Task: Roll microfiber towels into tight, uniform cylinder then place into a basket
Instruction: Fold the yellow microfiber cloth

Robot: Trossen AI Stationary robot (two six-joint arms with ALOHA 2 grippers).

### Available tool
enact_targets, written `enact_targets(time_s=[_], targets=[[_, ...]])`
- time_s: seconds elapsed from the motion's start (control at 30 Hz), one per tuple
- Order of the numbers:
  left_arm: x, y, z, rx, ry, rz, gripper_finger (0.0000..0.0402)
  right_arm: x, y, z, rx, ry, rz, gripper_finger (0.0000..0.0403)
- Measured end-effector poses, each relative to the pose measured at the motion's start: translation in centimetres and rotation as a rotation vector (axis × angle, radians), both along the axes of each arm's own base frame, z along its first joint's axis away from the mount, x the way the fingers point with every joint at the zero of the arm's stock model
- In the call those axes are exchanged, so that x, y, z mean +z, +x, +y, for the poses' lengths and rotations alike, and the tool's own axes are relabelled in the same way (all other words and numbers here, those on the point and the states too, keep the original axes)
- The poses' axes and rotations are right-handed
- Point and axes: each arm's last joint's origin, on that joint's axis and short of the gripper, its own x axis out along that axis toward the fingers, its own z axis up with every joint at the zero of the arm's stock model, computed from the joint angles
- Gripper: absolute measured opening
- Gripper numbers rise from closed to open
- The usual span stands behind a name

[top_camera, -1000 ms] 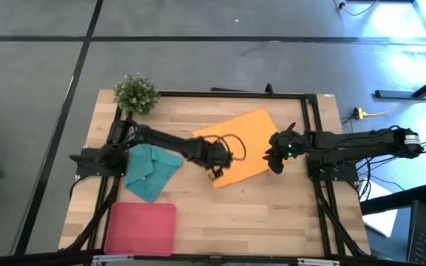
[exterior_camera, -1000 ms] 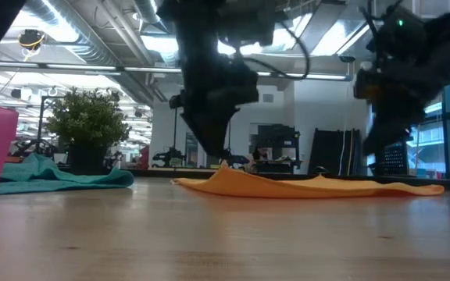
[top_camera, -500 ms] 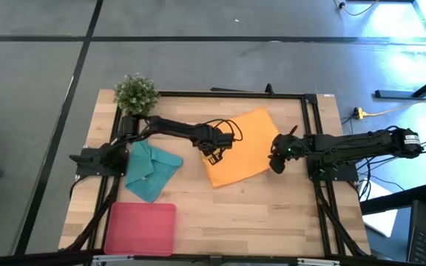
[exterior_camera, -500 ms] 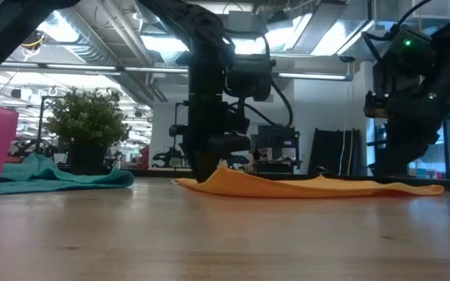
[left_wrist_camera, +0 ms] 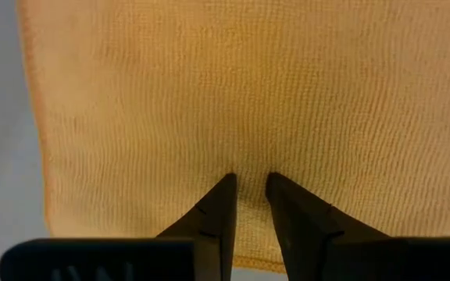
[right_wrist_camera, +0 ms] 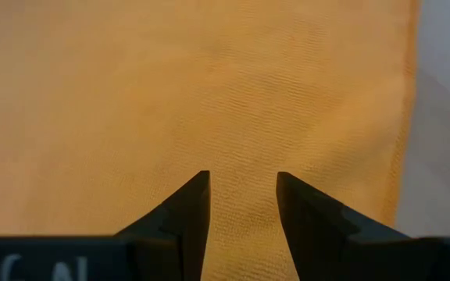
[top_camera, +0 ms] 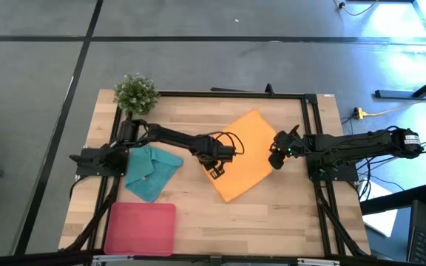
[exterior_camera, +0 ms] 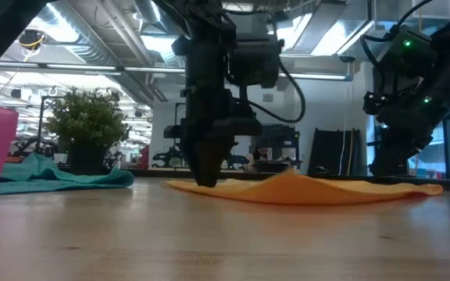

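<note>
Wooden counter (top_camera: 272,214) carried the orange towel (top_camera: 246,155) mid-frame, newly dragged into a diamond with a raised fold, the left hand (top_camera: 214,167) pressing narrowly parted fingers onto its left edge, the right hand (top_camera: 275,157) part-open over its right edge, rolling unstarted.

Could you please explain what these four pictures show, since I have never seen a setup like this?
They show one moment from four cameras: one overhead, one at table height, one on each arm's wrist. Two dark robot arms work at a wooden table. The left gripper presses narrowly parted fingers onto the left edge of the orange towel, bunching it; whether it grips is unclear. The right gripper hovers open at the towel's right edge. A teal towel, the pink basket and a potted plant lie to the left.
</note>
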Motion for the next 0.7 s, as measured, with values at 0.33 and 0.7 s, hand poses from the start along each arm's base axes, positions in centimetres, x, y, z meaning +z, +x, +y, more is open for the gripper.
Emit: enact_targets(time_s=[0.33, 0.7], targets=[[0.4, 1.2, -3.3, -0.116, -0.102, -0.137, 0.0060, 0.0, 0.0, 0.0, 0.010, -0.006, 0.004, 0.0149], [6.0, 0.3, -2.9, -0.108, 0.152, -0.077, 0.0058, 1.9, 0.7, 0.6, 0.166, 0.149, 0.010, 0.0149]])
